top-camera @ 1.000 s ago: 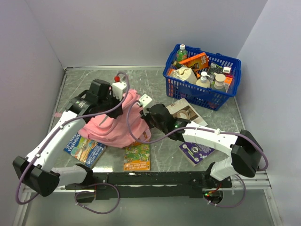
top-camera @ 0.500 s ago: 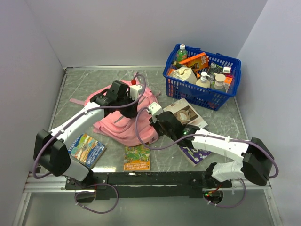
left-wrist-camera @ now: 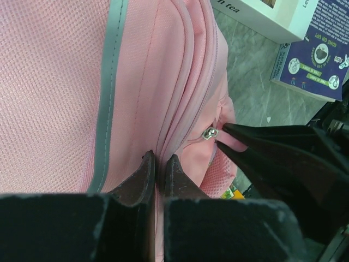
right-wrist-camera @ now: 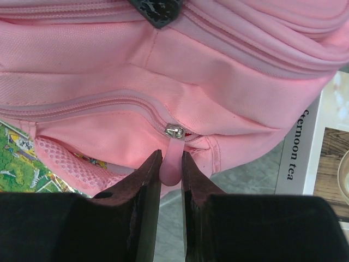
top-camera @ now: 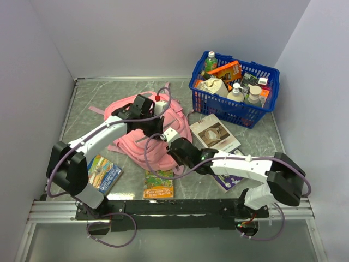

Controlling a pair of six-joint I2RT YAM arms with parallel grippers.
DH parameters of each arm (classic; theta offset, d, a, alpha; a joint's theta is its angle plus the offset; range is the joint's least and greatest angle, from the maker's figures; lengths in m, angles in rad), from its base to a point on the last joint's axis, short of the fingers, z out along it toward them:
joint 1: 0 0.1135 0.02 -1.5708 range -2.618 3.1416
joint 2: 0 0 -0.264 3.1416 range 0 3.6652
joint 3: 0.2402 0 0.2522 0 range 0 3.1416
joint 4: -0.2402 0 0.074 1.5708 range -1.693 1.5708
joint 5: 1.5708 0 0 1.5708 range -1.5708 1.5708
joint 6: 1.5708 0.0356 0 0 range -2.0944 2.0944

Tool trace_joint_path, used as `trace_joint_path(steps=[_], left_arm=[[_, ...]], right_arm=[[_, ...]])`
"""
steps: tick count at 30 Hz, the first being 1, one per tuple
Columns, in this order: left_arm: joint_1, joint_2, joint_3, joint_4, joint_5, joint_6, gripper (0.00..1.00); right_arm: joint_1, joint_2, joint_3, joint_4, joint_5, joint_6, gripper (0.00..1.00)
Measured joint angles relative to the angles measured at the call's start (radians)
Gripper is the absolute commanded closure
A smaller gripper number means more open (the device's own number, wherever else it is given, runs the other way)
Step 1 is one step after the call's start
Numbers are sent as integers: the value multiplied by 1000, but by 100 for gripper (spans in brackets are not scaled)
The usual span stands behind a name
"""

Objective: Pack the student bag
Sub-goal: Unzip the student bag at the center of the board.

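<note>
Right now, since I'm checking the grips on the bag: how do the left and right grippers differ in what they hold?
The left gripper pinches a fold of the student bag fabric; the right gripper pinches the zipper pull tab. The left gripper's jaws are almost fully together; the right gripper's stand slightly apart around the tab. Both are shut on the same pink bag, close together.

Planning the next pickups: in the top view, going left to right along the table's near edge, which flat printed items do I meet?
blue-covered book → green-and-orange booklet → purple booklet
</note>
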Motion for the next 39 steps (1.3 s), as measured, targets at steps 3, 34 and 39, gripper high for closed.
trace_joint_path(steps=[3,34,39], left_arm=[[3,0,10,-11,0,-8,99],[0,-74,17,-43,34,-18,99],[0,-74,17,-57,29,-16,99]], right_arm=[[10,40,52,-39,31,9,100],[168,-98,-75,145,102,-29,100],[152,42,-9,150,100,-3,97]])
